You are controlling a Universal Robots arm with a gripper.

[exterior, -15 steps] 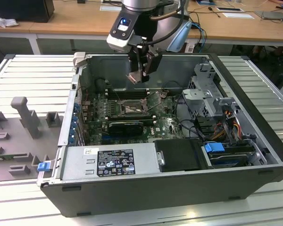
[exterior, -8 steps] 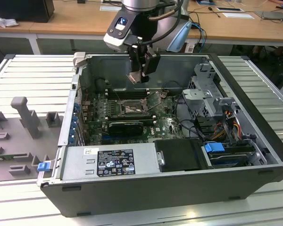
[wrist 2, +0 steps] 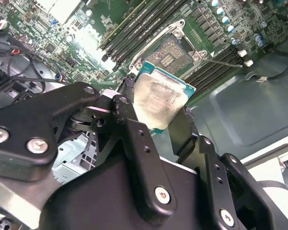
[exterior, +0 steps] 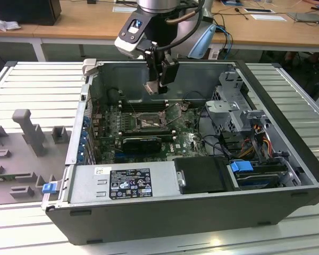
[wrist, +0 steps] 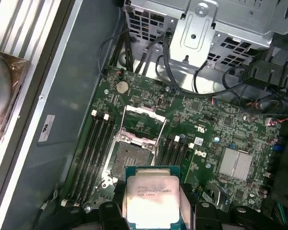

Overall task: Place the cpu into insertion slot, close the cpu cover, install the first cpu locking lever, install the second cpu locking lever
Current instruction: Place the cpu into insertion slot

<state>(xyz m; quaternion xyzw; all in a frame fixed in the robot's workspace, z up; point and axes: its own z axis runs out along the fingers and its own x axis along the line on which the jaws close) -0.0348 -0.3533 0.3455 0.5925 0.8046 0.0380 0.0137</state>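
the gripper [exterior: 157, 86] was clamped on the cpu [wrist 2: 158, 98], with one finger on each of two opposite edges. it hung above the open computer case [exterior: 202, 210], over the motherboard [wrist: 206, 120] and not touching it. the insertion slot [wrist: 129, 158] lay below, apart from the chip. it looked empty, with its dark contact field bare. the cpu cover [wrist: 144, 113] stood lifted away from the slot, so the way down seemed free.

to do this step well, i judge that the chip should be kept level, with its edges parallel to the metal rim of the slot. it should be lowered straight down without sliding, because the fine contacts could bend easily. whether its corner mark agreed with the slot, i could not tell.

the case held also the power supply [exterior: 122, 183], a metal drive cage [exterior: 228, 101] and bundles of cables [exterior: 255, 141] beside the board.
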